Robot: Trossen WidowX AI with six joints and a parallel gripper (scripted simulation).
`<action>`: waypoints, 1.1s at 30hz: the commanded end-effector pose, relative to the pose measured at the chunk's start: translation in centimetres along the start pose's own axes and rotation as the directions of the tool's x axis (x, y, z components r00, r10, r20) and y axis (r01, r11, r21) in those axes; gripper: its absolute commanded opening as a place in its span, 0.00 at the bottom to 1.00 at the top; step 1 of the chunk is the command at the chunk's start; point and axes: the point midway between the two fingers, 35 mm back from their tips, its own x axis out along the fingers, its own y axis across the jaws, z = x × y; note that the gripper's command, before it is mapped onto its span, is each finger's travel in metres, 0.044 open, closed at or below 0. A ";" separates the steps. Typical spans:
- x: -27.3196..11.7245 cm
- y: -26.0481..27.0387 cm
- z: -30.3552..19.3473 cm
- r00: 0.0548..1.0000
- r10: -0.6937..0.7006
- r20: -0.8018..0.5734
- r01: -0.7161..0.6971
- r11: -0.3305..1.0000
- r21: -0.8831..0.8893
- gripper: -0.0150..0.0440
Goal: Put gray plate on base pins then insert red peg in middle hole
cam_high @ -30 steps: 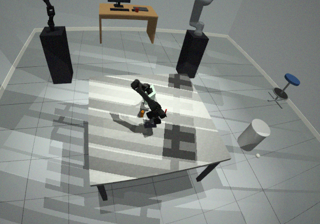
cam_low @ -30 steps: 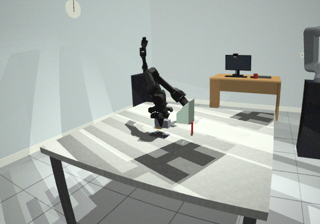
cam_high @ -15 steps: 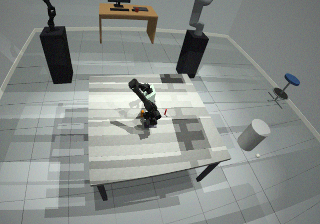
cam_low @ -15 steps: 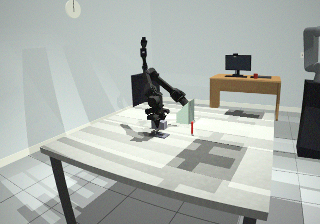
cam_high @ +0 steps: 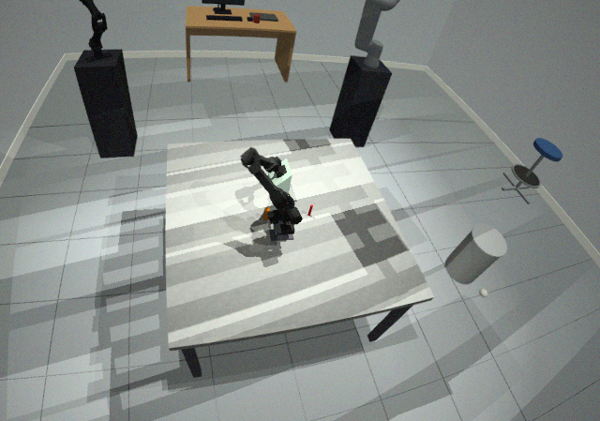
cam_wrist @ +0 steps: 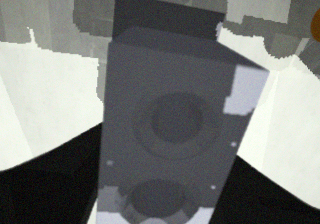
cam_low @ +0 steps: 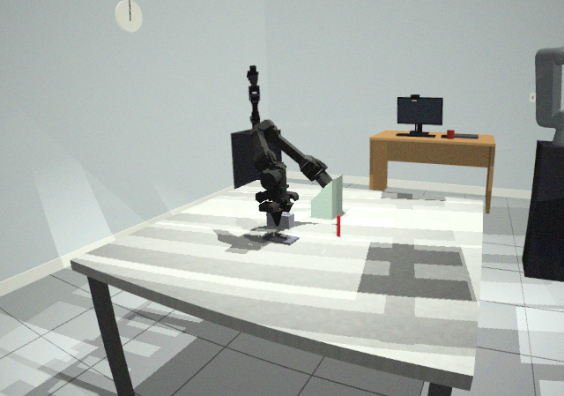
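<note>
striped gray table (cam_low: pixel 282 287) carries the base (cam_low: pixel 283 238); the gripper (cam_low: pixel 274 209) hangs above it, fingers clamped on the gray plate (cam_wrist: pixel 175 129). red peg (cam_low: pixel 338 225) stands upright nearby.

Gray plate (cam_wrist: pixel 170 134) hides the base's 2 pins; bottom edge cropped.

The top view looks down steeply from far above on the whole desk (cam_high: pixel 291 280). The exterior view stands low beside the desk, nearer. Both share the arm (cam_high: pixel 271 188). The wrist view looks very closely along the jaws.
</note>
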 end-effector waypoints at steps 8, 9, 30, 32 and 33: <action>0.5 0.1 0.2 1.000 0.004 0.005 -0.004 1.000 -0.004 0.25; 0.7 0.1 0.2 1.000 0.004 0.005 -0.004 1.000 -0.004 0.25; 3.4 0.2 0.3 1.000 0.004 0.006 -0.004 1.000 -0.004 0.25; 3.7 0.1 0.3 1.000 0.004 0.006 -0.004 1.000 -0.004 0.25; 3.9 0.1 0.3 1.000 0.004 0.007 -0.004 1.000 -0.004 0.25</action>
